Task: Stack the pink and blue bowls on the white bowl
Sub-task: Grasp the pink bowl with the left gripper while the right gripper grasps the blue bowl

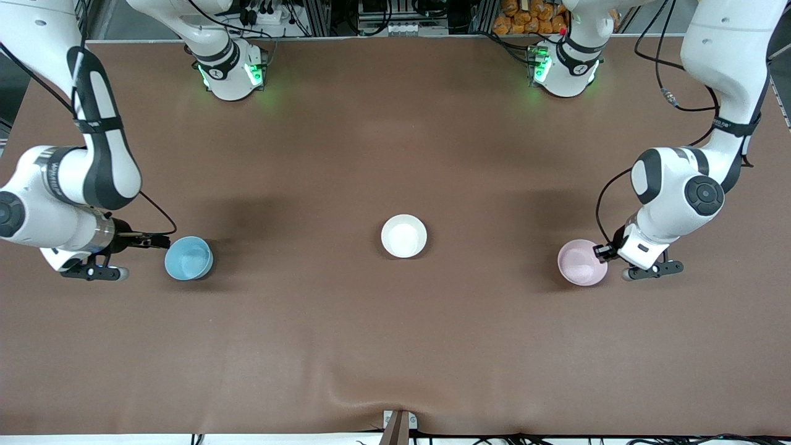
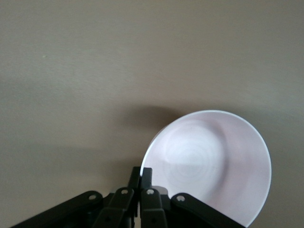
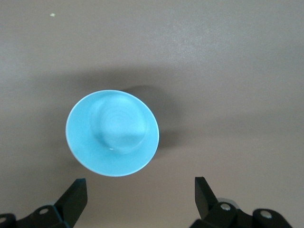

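Nothing is stacked yet — the glossy white bowl [image 1: 403,235] sits empty mid-desk, the left gripper [image 2: 140,176] pinches the pale pink bowl's [image 1: 581,262] rim, and the right gripper [image 3: 137,195] hangs spread beside the sky-blue bowl [image 1: 188,258] — both placements remain.

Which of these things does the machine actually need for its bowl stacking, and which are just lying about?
Part of the job:
pink bowl, left end effector shut on its rim
blue bowl, right end effector open beside it
white bowl, mid-table

Just lying about:
nothing else on the brown table
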`<state>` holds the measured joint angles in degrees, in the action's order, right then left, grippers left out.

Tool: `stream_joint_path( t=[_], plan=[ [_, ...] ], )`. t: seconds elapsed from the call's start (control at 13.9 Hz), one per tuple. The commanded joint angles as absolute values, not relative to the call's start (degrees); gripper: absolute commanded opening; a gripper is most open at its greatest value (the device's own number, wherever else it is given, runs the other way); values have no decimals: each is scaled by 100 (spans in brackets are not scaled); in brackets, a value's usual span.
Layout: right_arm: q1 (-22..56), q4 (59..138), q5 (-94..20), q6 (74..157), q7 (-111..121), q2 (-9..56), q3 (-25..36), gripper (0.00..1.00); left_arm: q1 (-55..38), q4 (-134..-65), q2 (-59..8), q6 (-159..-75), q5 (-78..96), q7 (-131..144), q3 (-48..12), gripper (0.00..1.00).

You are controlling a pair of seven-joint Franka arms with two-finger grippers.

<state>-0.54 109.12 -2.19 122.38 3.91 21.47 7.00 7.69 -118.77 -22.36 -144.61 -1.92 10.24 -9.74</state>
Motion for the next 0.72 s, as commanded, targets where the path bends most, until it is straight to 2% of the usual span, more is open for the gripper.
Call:
stream_joint_path(
  t=[0.0, 0.14, 0.36, 0.65],
  plan=[
    [-193, 11145, -281, 12620, 343, 2232, 668, 100, 782, -11944, -1601, -13897, -281, 1247, -1387, 0],
    [-220, 11136, -307, 12735, 343, 2372, 668, 100, 782, -11805, -1512, -13660, -238, 1676, -1808, 0],
    [-307, 11145, -369, 12946, 299, 2540, 659, 100, 642, -11243, -1678, -13115, -220, 2624, -2380, 0],
    [-316, 11145, -773, 13236, 281, 2794, 668, 100, -297, -10513, -2160, -12937, -220, 4189, -2452, 0]
  ],
)
